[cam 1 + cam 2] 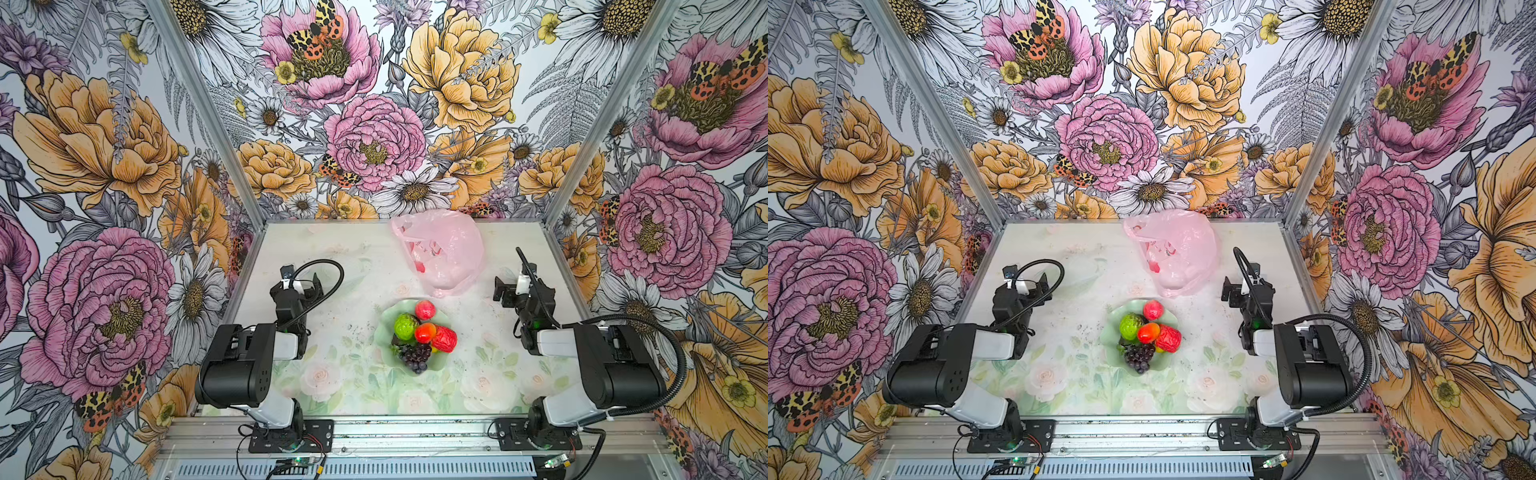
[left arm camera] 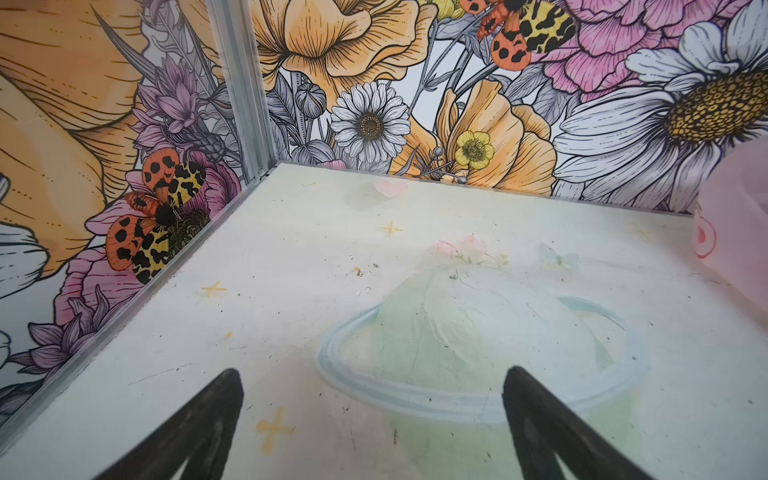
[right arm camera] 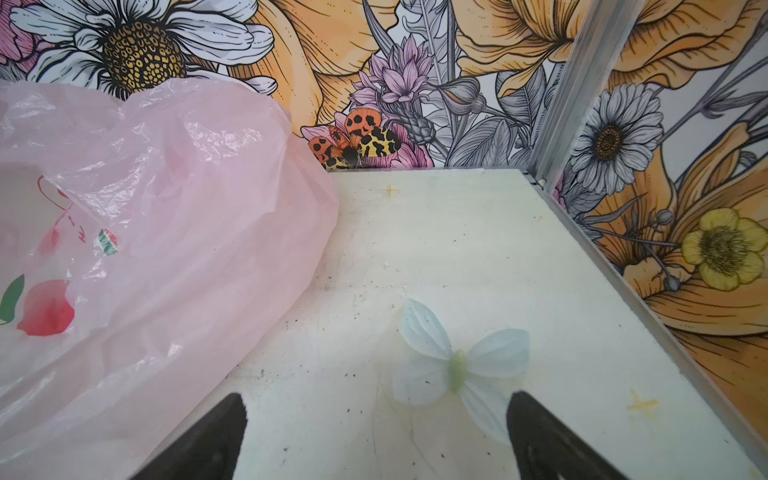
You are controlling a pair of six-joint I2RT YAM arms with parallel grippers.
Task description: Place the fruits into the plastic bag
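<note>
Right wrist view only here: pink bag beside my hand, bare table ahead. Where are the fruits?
Observer: The fruits are piled on a pale green dish, just on the robot's side of the plastic bag.
Operator: Which fruit is nearest the bag?
Observer: The pink-red ball, at the dish's far edge.
Operator: And the left hand?
Observer: The left hand is open and empty, over the table to the left of the dish.

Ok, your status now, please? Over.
Left gripper open, empty; right gripper open, empty. Fruits all on dish. Plastic bag beyond dish, nothing between.
</note>
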